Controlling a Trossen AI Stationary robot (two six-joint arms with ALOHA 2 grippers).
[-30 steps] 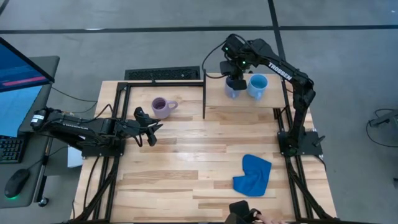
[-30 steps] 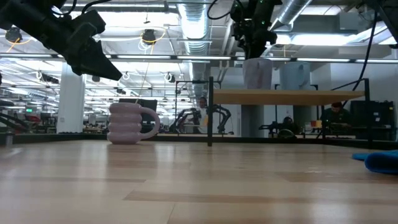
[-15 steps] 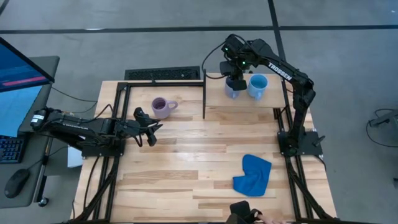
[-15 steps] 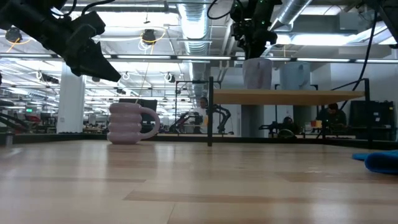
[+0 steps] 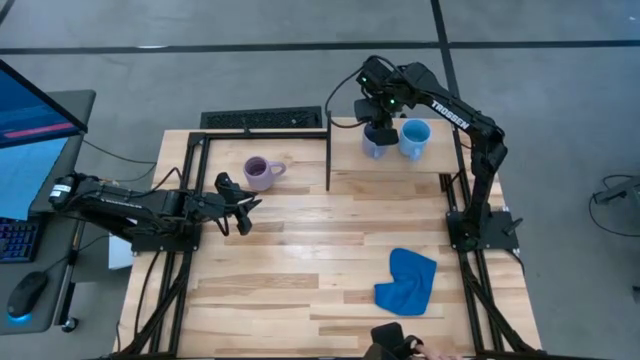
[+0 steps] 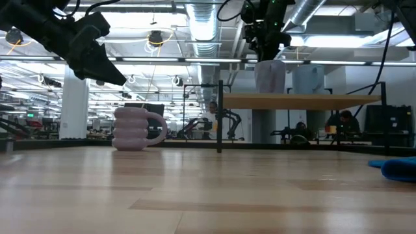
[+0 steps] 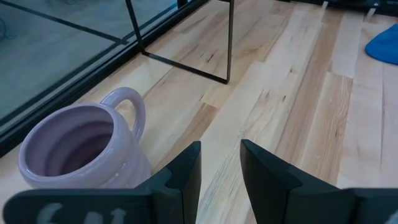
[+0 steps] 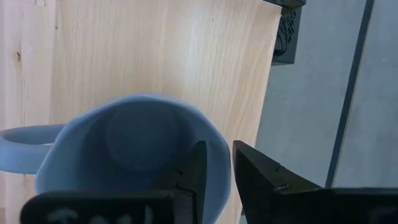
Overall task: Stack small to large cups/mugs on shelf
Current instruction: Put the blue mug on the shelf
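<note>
The slate grey-blue mug (image 5: 372, 147) stands upright on the pale wood shelf (image 5: 348, 160) at the table's far right, with the light sky blue mug (image 5: 413, 139) beside it on the same shelf. My right gripper (image 5: 379, 128) is right over the grey-blue mug and part open. The lilac mug (image 5: 259, 173) sits on its base on the tabletop, left of the shelf. My left gripper (image 5: 238, 202) waits open just near of the lilac mug, which shows close in the left wrist view (image 7: 81, 149). My right gripper (image 8: 217, 152) comes from above, pointing down, and straddles the grey-blue mug's rim wall (image 8: 217, 163), one finger (image 8: 194, 167) inside the mug and one (image 8: 258, 174) outside. The fingers are on the side away from the handle (image 8: 22, 152). The mug stands upright with its base on the shelf (image 6: 299, 100).
A soft blue cloth (image 5: 407, 279) lies on the table's near right part. Thin black frame bars (image 5: 328, 160) stand at the shelf's left edge and along the table's sides. Open planks lie between the lilac mug and the cloth.
</note>
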